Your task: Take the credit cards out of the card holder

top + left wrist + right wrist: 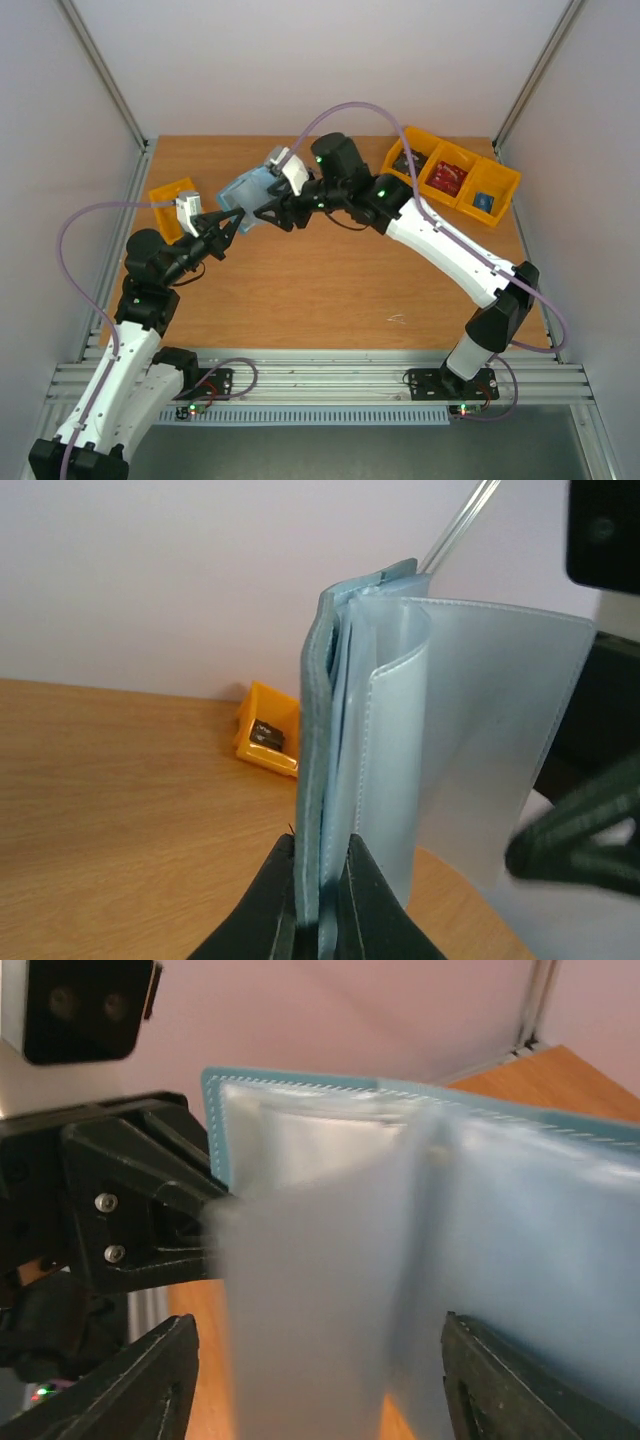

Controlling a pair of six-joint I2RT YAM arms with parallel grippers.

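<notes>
Both arms reached over the far-left part of the table (pixel 330 290). The left gripper (pixel 320 885) pinched the card holder (pixel 365 730) by its edge, holding it upright above the wood, splayed open with its pale sleeves showing. The right gripper (pixel 320 1370) stood wide around one leaf.

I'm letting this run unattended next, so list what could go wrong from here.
1. The left fingers pinch just one edge of the card holder, which seems held up off the table; a tug could pull it free.
2. The right fingers stand open around the floppy clear sleeves. No card shows, so they may close on plastic alone.
3. Both sets of fingers sit close together and could collide.
</notes>
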